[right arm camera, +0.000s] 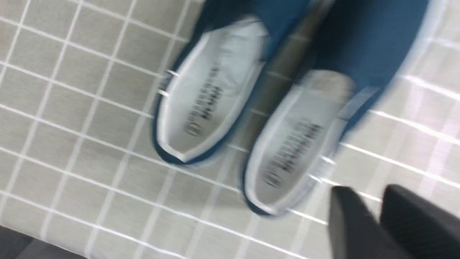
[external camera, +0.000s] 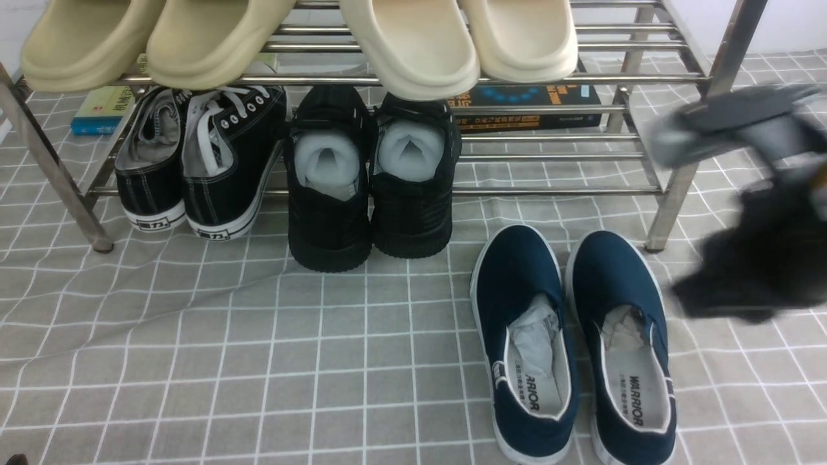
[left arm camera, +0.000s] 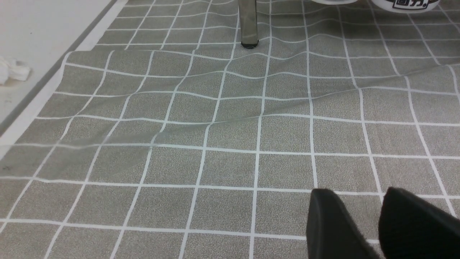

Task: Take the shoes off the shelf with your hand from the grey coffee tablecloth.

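Observation:
The navy shoes stand side by side on the grey coffee tablecloth (external camera: 258, 361), one (external camera: 523, 323) to the left of the other (external camera: 620, 310), toes toward the shelf (external camera: 555, 190) and just in front of it. My right arm (external camera: 756, 271) is a dark blur to their right, beside the shelf's right leg. In the right wrist view both shoes (right arm camera: 212, 93) lie beyond my right gripper (right arm camera: 370, 196). Its fingers stand slightly apart and hold nothing. My left gripper (left arm camera: 355, 198) hovers over bare cloth, open and empty.
Black lace-up sneakers (external camera: 194, 161) and all-black shoes (external camera: 371, 187) sit on the lower tier. Beige slippers (external camera: 413, 45) fill the upper tier, with books (external camera: 530, 103) behind. A shelf leg (left arm camera: 248, 25) stands ahead of the left gripper. The cloth's edge meets pale floor (left arm camera: 36, 54).

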